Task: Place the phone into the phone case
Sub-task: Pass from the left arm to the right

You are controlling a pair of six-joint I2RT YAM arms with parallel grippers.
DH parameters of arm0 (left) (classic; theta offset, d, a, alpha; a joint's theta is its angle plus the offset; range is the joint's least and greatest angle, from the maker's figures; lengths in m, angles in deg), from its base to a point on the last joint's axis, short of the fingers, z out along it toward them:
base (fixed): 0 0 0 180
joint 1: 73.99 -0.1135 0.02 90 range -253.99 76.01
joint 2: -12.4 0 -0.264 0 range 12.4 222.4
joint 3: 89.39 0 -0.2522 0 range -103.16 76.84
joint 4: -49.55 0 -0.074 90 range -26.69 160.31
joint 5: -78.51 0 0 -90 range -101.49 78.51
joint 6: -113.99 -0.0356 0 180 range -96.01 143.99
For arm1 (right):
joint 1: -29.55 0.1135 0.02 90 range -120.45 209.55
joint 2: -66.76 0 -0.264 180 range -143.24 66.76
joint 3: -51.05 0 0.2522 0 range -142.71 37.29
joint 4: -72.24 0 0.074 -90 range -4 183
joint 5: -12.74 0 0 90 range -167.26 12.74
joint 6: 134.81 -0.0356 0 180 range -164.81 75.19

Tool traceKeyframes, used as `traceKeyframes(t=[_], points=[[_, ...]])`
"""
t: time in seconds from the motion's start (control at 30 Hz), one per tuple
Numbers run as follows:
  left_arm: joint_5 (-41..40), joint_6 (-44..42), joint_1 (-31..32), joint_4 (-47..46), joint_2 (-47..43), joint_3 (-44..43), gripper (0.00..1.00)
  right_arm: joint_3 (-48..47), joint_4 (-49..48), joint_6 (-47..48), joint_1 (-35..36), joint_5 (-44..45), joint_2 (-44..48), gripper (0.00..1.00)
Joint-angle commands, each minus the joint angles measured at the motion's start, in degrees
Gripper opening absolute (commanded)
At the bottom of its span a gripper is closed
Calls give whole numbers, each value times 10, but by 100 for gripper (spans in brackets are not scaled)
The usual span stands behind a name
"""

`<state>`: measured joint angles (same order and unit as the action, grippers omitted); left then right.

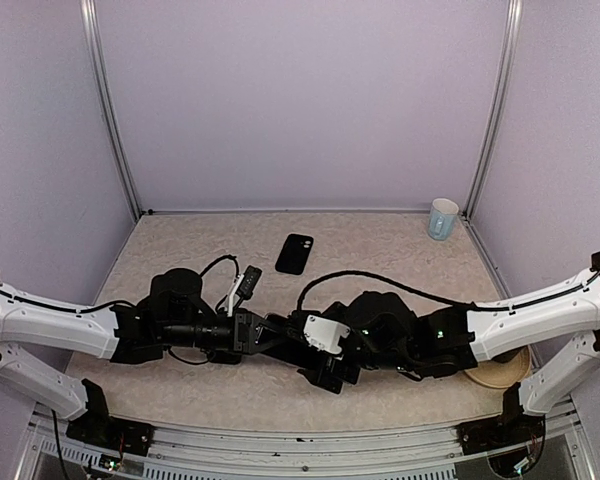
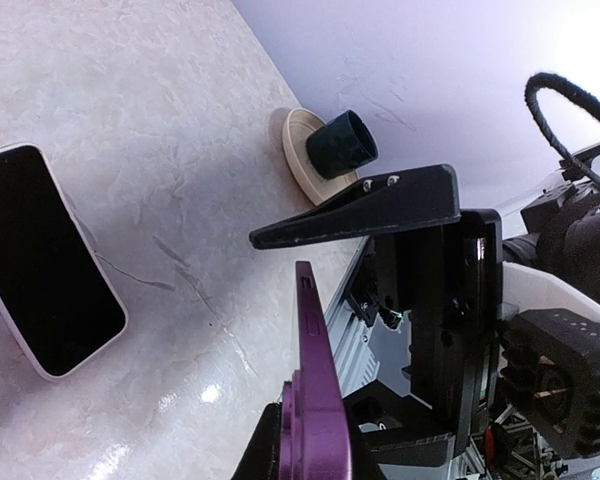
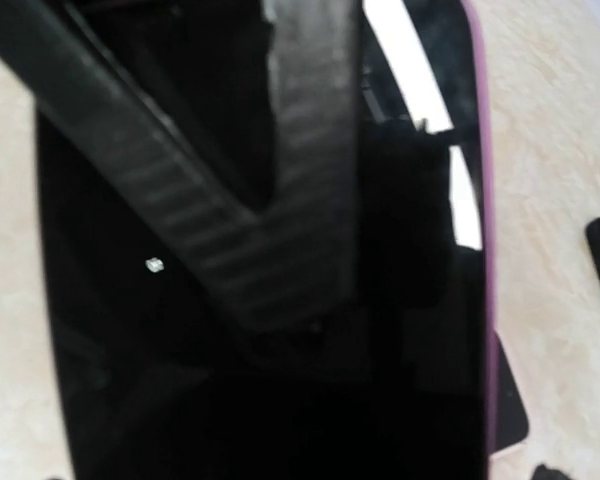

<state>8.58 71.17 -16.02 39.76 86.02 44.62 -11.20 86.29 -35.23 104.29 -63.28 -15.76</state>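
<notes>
Phone (image 2: 315,400), purple-edged with a glossy black face, sits edge-on between the 2 grippers, on the arm-base side of the flat black rectangular case (image 1: 295,253) lying on the beige marbled tabletop (image 1: 400,260). Left gripper (image 1: 265,333) is clenched on the phone's lower end. Right gripper (image 1: 298,345) is close against the screen; open, not clamped. White-rimmed black slab (image 2: 40,260) lies on the arm-base side of the case, and the pale blue cup (image 1: 443,218) stands well to the case's right.

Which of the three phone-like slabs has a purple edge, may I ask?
The slab standing on edge; the others lie flat: a white-rimmed slab and a black slab.
</notes>
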Motion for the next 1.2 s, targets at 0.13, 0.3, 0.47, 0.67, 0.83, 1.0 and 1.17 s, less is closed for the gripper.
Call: traceKeyframes(t=[0.13, 0.3, 0.47, 0.67, 0.83, 1.0, 1.17], points=[[17, 25, -5, -84, -1, 6, 0, 1, -37, 4, 16, 71, -22, 99], [22, 26, -7, -90, 4, 7, 0, 14, -56, 6, 16, 67, -9, 90], [25, 28, -12, -96, 4, 10, 0, 28, -69, 14, 16, 53, 8, 69], [29, 28, -20, -98, 6, 14, 0, 40, -78, 16, 16, 32, 26, 44], [31, 28, -28, -98, 5, 18, 13, 54, -92, 13, 16, 25, 46, 40], [27, 23, -41, -83, -1, 21, 45, 62, -95, 7, 16, 33, 58, 36], [2, -1, -58, -35, -19, 13, 72, 67, -86, -15, 9, 48, 64, 34]])
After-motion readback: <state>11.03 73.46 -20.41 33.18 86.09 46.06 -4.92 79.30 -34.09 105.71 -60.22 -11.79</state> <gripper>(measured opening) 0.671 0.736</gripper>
